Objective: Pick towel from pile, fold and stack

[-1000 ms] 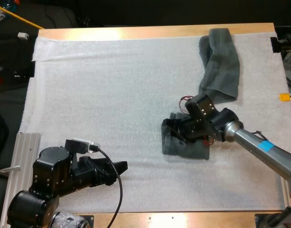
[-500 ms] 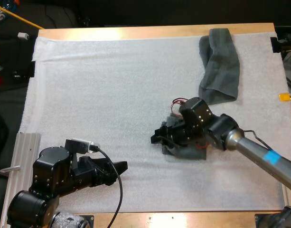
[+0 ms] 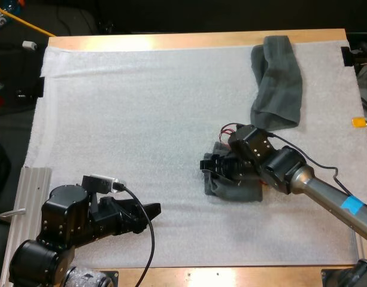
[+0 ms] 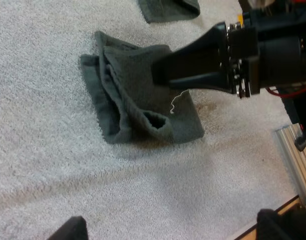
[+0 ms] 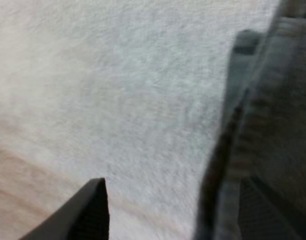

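Judging by the layout, one folded towel (image 3: 237,190) lies on the mat (image 3: 141,107) beneath the right gripper (image 3: 205,165), jaws spread, the left gripper (image 3: 154,208) rests spread near the front edge, and the crumpled towel (image 3: 278,84) at the far right awaits folding and stacking.

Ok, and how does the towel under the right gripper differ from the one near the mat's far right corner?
The folded towel is a small, compact packet of layers; the long towel is a loose, unfolded strip with a twist in it. The folded towel lies mid-mat with the right gripper over it; the long towel lies apart from both arms, reaching the mat's far edge. Both are dark grey-green and rest on the white mat.
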Robot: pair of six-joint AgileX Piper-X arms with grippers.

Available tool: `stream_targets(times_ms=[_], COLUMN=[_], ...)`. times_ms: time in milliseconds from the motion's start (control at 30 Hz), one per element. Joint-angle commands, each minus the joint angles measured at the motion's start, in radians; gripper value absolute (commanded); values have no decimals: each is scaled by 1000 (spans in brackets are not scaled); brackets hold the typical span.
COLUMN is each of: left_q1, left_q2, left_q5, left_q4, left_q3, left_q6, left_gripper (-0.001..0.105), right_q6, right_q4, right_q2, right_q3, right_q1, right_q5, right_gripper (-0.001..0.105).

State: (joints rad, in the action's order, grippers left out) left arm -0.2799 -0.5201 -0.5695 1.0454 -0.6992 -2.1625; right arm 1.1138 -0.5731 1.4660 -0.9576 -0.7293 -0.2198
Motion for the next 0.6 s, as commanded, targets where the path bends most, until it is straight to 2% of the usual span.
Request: stream_targets(times_ms=[0,100,267,433,567], left_q1=[1,1,1,1,1], left_q2=[5,5,5,5,5], left_q5=[-10,-10,-10,-10,-10], left_q4=[-4,-4,-4,-4,-4], left_q3=[1,1,1,1,1], left_q6=[-1,-1,-1,-1,-1], left_gripper=[66,66,66,66,66], right_q6=[-5,-5,-46,-118,-227], right_q4=[-43,-117,-103,30,198], right_q2=[-3,-3,-3,-3,16], right_q3=[-4,6,52,122,158], right_q1=[3,3,-4,-43,-55], right_q5=[2,0,-68,-110,-109], right_gripper=[55,55,55,55,55])
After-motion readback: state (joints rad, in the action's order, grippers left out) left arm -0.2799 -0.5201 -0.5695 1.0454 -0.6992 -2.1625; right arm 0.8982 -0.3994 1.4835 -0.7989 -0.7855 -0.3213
